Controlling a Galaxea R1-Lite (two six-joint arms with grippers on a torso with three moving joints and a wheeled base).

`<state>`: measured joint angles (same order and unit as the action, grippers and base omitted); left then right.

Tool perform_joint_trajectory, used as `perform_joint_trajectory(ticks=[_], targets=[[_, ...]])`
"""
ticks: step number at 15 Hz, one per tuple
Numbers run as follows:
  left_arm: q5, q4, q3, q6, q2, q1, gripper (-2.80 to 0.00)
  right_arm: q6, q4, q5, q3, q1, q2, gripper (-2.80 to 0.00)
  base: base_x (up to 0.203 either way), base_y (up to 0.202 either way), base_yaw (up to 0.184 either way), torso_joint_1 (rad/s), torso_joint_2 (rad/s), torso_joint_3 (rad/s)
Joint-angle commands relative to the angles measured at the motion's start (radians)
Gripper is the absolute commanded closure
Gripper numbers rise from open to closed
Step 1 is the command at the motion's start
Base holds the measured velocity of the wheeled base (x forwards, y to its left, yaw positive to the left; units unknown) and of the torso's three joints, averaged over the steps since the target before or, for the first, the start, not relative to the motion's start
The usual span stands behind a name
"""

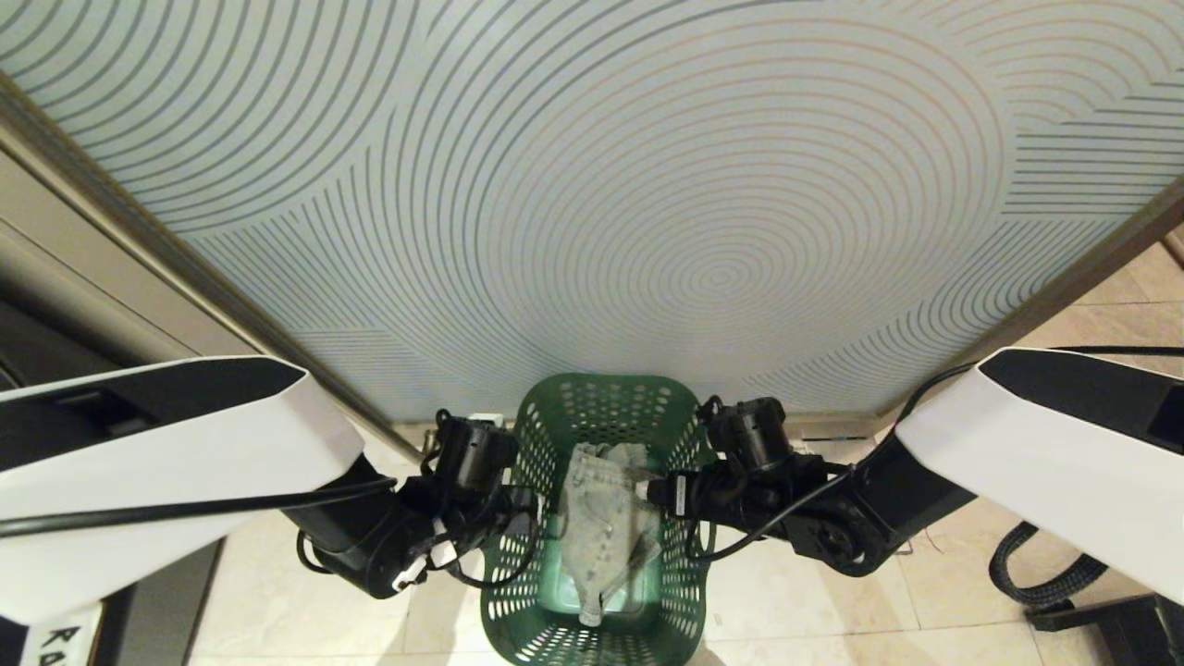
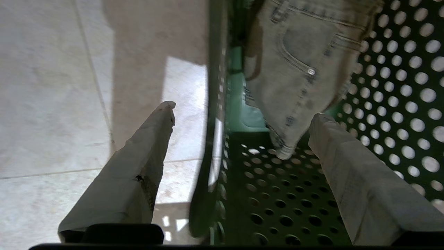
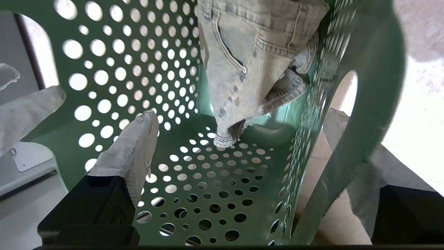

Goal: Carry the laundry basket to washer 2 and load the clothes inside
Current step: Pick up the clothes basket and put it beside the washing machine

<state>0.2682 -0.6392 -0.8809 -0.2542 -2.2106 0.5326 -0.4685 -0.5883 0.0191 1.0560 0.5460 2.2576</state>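
The laundry basket (image 1: 601, 407), dark green with round holes, stands on the tiled floor between my two arms. The clothes (image 1: 601, 518), faded grey-blue denim, lie inside it. My left gripper (image 2: 242, 111) is open and straddles the basket's left wall (image 2: 211, 139): one finger is over the floor, the other inside near the denim (image 2: 298, 69). My right gripper (image 3: 241, 115) is also open and straddles the right wall (image 3: 312, 139), one finger inside near the denim (image 3: 249, 69), the other outside. Neither gripper holds anything. Washer 2 is out of view.
A pale panel with curved line patterns (image 1: 592, 185) rises right behind the basket. Beige floor tiles (image 1: 925, 592) lie on both sides. A black ribbed cable (image 1: 1036, 573) loops at the right, and a dark unit (image 1: 37, 342) stands at the far left.
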Motion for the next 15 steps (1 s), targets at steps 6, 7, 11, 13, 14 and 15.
perform_joint_trajectory(ticks=[6, 7, 11, 13, 14, 15], targets=[[-0.112, 0.039, -0.01, -0.147, 0.008, 0.013, -2.8, 0.044, -0.079, 0.002, 0.002, 0.0, 0.049, -2.8, 0.0, 0.0, 0.0, 0.0, 0.0, 0.0], [-0.121, 0.039, -0.012, -0.157, 0.004, 0.017, -2.8, 0.044, -0.079, 0.003, 0.007, 0.0, 0.051, -2.8, 0.0, 0.0, 0.0, 0.0, 0.0, 0.0], [-0.134, 0.035, -0.043, -0.184, -0.012, 0.056, -2.8, 0.045, -0.105, 0.002, 0.009, 0.0, 0.069, -2.8, 0.0, 0.0, 0.0, 0.0, 0.0, 0.0], [-0.163, 0.036, -0.056, -0.201, -0.012, 0.06, -2.8, 0.045, -0.135, 0.002, 0.009, 0.0, 0.079, -2.8, 0.0, 0.0, 0.0, 0.0, 0.0, 0.0], [-0.164, 0.036, -0.059, -0.201, -0.014, 0.06, -2.8, 0.044, -0.145, 0.001, 0.009, 0.0, 0.081, -2.8, 0.0, 0.0, 0.0, 0.0, 0.0, 0.0], [-0.164, 0.036, -0.061, -0.201, -0.017, 0.061, -2.8, 0.045, -0.151, 0.001, 0.009, 0.0, 0.086, -2.8, 0.0, 0.0, 0.0, 0.0, 0.0, 0.0]])
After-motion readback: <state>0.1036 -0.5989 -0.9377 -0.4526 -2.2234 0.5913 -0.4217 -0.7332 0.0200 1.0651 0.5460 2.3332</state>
